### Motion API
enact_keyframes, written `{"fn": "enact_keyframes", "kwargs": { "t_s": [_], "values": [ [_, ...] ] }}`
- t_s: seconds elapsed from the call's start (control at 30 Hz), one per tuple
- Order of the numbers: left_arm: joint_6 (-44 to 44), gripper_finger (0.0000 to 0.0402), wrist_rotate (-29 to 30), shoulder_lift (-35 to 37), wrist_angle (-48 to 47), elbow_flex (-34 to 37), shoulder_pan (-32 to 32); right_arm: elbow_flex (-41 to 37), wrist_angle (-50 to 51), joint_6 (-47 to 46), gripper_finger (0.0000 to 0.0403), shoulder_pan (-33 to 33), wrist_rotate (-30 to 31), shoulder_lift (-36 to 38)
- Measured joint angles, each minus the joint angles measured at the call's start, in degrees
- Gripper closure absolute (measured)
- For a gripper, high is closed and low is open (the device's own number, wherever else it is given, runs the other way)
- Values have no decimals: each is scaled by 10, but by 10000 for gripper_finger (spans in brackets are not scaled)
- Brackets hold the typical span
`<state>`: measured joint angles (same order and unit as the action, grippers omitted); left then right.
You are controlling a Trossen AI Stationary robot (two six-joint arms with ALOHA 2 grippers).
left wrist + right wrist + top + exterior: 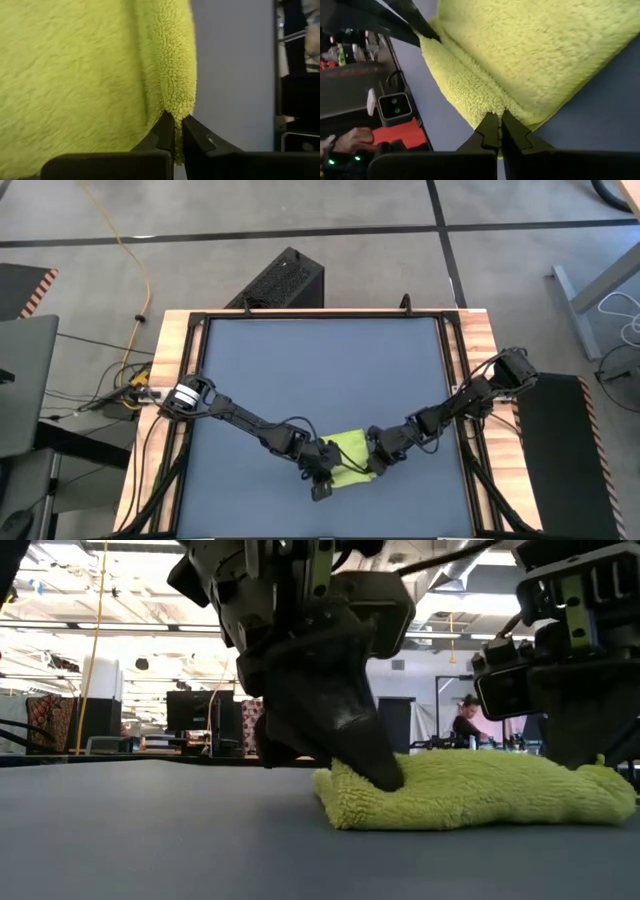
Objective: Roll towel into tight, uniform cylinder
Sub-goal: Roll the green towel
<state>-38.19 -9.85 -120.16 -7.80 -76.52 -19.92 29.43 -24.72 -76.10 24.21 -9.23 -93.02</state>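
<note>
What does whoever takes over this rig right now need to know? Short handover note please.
Left gripper: shut on the folded edge of the small lime-green fluffy towel.
Right gripper: shut on the same folded edge, at the towel's other end.
Towel: near the front of the dark blue-grey mat, between both arms, lying low with one edge turned over.
Done: both ends of the first fold are pinched.
Left: roll that edge across the rest of the cloth, keeping both ends level, until it forms a tight, even cylinder; so far most of the towel lies flat.
</note>
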Motion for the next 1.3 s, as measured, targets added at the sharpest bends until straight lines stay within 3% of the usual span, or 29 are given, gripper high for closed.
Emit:
{"fn": "enact_keyframes", "kwargs": {
  "t_s": [0.23,0.6,0.73,0.93,1.3],
  "values": [
    [-19,390,42,2,-37,-1,1,2,54,-26,382,-8,8,0],
    [-10,312,77,2,-47,-1,-1,2,62,-36,381,-7,32,0],
    [-15,300,91,2,-48,0,0,1,64,-55,360,-7,39,0],
    [18,299,47,6,-48,1,2,2,72,-69,344,-7,43,0],
    [46,299,26,32,-58,-6,3,1,79,-75,342,-7,46,0]
  ]
}}
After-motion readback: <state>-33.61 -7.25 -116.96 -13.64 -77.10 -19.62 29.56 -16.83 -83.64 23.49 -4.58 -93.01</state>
